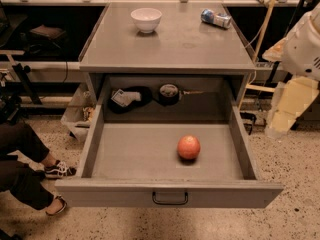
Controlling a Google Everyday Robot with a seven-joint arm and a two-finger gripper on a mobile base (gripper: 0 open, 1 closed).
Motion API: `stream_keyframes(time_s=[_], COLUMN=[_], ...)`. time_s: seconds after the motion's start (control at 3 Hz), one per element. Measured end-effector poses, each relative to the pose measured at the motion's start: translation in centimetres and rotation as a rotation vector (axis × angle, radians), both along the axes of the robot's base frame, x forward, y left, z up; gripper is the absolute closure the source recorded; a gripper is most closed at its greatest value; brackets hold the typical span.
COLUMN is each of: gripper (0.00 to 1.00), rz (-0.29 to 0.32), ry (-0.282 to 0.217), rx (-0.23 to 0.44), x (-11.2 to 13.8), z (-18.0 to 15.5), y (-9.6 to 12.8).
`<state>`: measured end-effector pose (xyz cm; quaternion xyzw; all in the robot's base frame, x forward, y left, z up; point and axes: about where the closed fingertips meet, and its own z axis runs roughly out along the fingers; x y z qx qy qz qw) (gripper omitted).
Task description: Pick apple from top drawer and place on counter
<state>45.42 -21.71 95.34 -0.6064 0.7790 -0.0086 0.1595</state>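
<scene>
A: Left side first. What's there?

B: Person's legs (20, 169) on the floor at far left, one shoe (60, 170) just beside the drawer's left front corner.

A: Tabletop?

B: Grey tabletop (175, 49), faint round stains. White bowl (146, 19) upright, back-left of centre. Can (216, 18) lying on its side, back-right, well apart from the bowl.

A: Drawer (115, 194)?

B: Top one, pulled fully out. Black wire handle (170, 199) at the centre of the front panel. Inside the drawer, at the back: a dark bundle with a white card (125, 98) on the left, and a round dark item (169, 91) next to it, approx. centre. Can't ID either.

A: Apple (188, 147)?

B: On the drawer floor, right of centre, nearer the front than the back. Clear of all walls, nothing touching it. Small shadow under it.

A: Robot?

B: White arm (305, 44) at the far right edge, outside the cabinet. Hand (280, 124) at its cream-coloured lower end, raised above tabletop height, out to the right of the drawer, well apart from the apple. Open or closed: open.
</scene>
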Motion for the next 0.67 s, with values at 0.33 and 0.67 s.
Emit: stream_keyframes(time_s=[0.33, 0.67], gripper=[0.0, 0.0], rz=[-0.008, -0.049], ry=[0.061, 0.074], rx=[0.108, 0.234], x=[2.7, 6.8], z=[-6.0, -10.9], y=[-1.1, -2.3])
